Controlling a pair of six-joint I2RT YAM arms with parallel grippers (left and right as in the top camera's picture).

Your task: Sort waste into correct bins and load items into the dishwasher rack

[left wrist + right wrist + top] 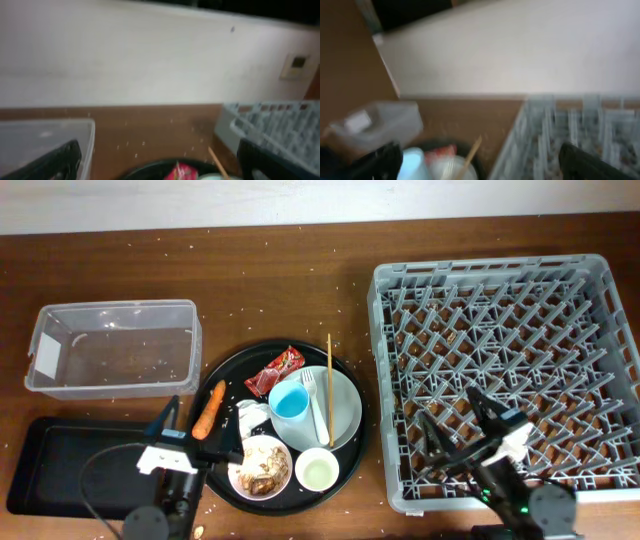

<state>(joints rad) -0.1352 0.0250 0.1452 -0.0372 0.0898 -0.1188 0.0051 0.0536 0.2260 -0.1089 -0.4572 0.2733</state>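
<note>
My left claw (203, 430) hangs with its fingers spread wide and nothing between them, over the near-left edge of the round black tray (240, 360), one finger close to the carrot (209, 409) and the other almost at the white bowl (261, 465) of food scraps. My right claw (452, 415) is also apart and empty, high over the near corner of the dishwasher rack (382, 360). Nothing is sorted yet, I judge: the clear tub (115, 305) and the shallow black tray (60, 460) hold none of the waste, and the red wrapper (275, 371), the tissue (252, 415), the blue cup (291, 402), the plate (345, 405) with the fork (314, 405) and the chopstick (329, 385) across it, and the small white cup (317, 470) all crowd the round tray. That crowding is my worry. If I drop for the carrot, my far finger may clip the bowl and tip the scraps; the carrot itself could roll out of a loose pinch. The wrapper touches the blue cup, so a grab there may drag the cup. On the right, my fingers could snag the rack's pegs if I dip. Both wrist views are blurred, so I would aim poorly from them.
</note>
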